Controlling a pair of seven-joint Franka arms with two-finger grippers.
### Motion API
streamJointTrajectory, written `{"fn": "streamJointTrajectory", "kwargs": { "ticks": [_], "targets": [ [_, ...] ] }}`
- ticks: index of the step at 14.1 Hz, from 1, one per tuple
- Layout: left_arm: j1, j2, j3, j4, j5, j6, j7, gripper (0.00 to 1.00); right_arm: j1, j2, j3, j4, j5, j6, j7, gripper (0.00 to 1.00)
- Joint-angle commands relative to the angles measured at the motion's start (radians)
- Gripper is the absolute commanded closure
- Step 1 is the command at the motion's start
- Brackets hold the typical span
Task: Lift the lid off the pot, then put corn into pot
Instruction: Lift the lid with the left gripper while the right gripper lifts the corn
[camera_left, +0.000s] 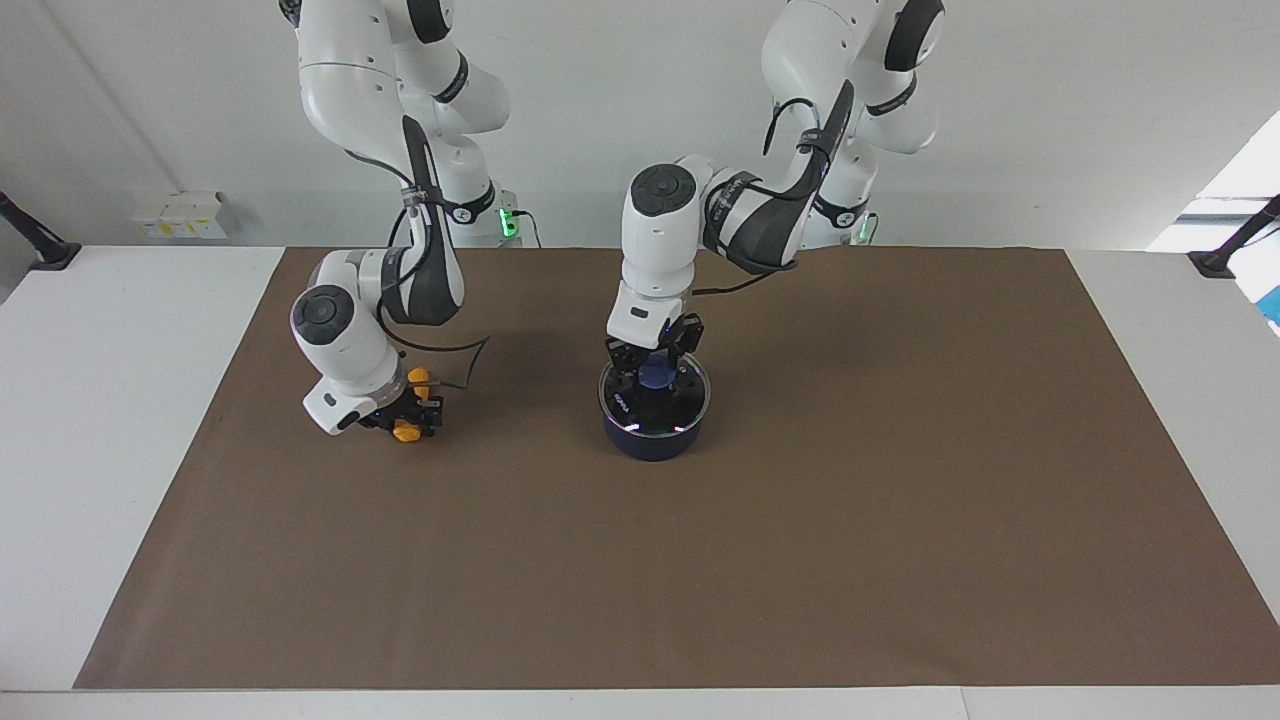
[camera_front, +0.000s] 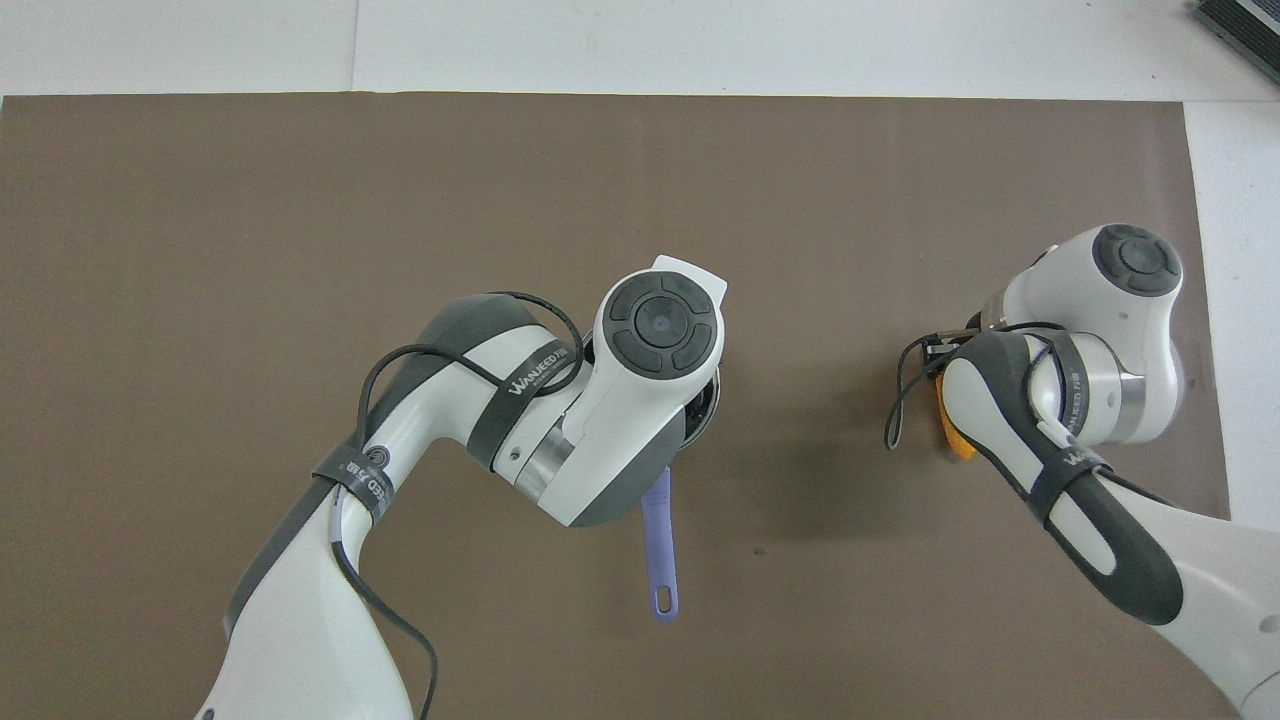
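on pot (camera_left: 655, 438), lid (camera_left: 672, 408), left gripper (camera_left: 655, 362) gripping knob

One camera looks from high across the surface (camera_left: 760, 560) toward the robots; the other looks steeply down (both show the same brown mat (camera_front: 300, 200)).

Both arms are glossy white with dark grey joint caps, black looped cables and strapped "WANJEED" bands.
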Motion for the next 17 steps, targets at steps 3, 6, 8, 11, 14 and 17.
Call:
{"fn": "streamJointTrajectory", "kwargs": {
  "ticks": [3, 6, 8, 11, 14, 17],
  "targets": [
    [-0.003, -0.024, 0.026, 0.052, 0.022, -0.044, -0.016, 0.98, -0.012, -0.008, 0.008, 0.02, 0.003, -0.042, 0.021, 1.0],
    [0.026, -0.041, 0.03, 0.096, 0.024, -0.082, -0.013, 1.0, -0.01, -0.002, 0.008, 0.058, 0.0, -0.073, 0.023, 1.0],
    [0.066, -0.085, 0.029, 0.088, 0.022, -0.084, 0.025, 1.0, -0.002, -0.014, 0.01, 0.126, 0.001, -0.141, 0.03, 1.0],
    [0.132, -0.141, 0.029, 0.065, 0.019, -0.087, 0.097, 1.0, 0.004, -0.034, 0.01, 0.236, 0.001, -0.261, 0.032, 1.0],
    [0.193, -0.176, 0.029, 0.034, 0.018, -0.101, 0.166, 1.0, 0.007, -0.055, 0.014, 0.336, 0.0, -0.382, 0.039, 1.0],
    [0.268, -0.193, 0.029, 0.005, 0.018, -0.104, 0.266, 1.0, 0.083, -0.048, 0.021, 0.408, 0.006, -0.449, 0.131, 1.0]
  ]
}}
